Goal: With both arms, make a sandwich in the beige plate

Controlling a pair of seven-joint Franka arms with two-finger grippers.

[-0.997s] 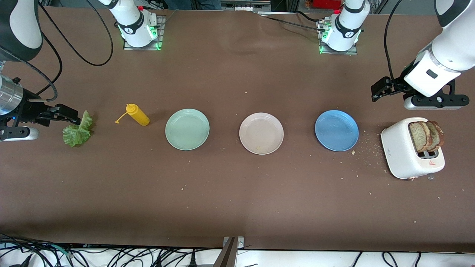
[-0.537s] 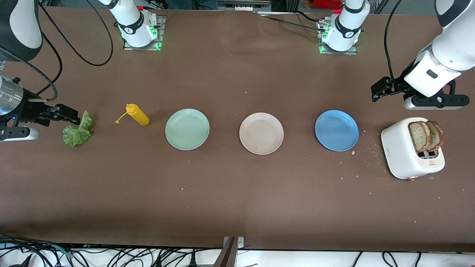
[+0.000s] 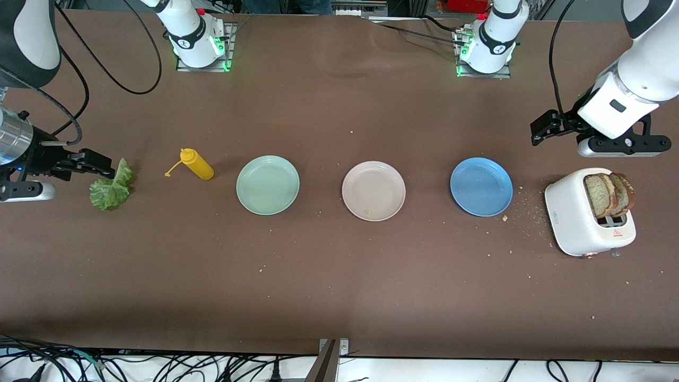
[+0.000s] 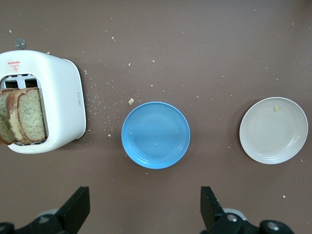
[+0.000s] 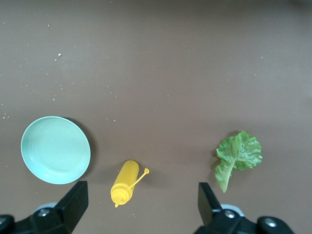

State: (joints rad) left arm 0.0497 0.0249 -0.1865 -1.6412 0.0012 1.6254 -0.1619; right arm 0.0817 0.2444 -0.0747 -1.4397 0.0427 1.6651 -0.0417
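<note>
- A matte brown table [image 3: 339,276] is carrying a row of three round, smooth, raised-rim plates, with pale crumbs scattered over it, thickest beside the toaster.
- The beige plate [image 3: 373,190] is sitting in the middle of the row, holding only a small crumb or two near its rim; no bread or leaf is lying in it.
- The green plate [image 3: 267,184] is lying toward the right arm's end and the blue plate [image 3: 481,186] toward the left arm's end; both are looking bare.
- A glossy white toaster [image 3: 575,223] with rounded corners is standing near the left arm's end, and two brown-crusted bread slices [image 3: 607,193] are sticking up out of its slots.
- A ruffled green lettuce leaf [image 3: 110,188] is lying flat near the right arm's end, with a yellow squeeze bottle [image 3: 197,164] lying on its side between the leaf and the green plate.
- The left gripper [image 4: 145,207] is hanging above the table just beside the toaster, jaws spread wide and gripping nothing.
- The right gripper [image 5: 139,204] is hanging above the table beside the leaf, jaws likewise spread wide and holding nothing.
</note>
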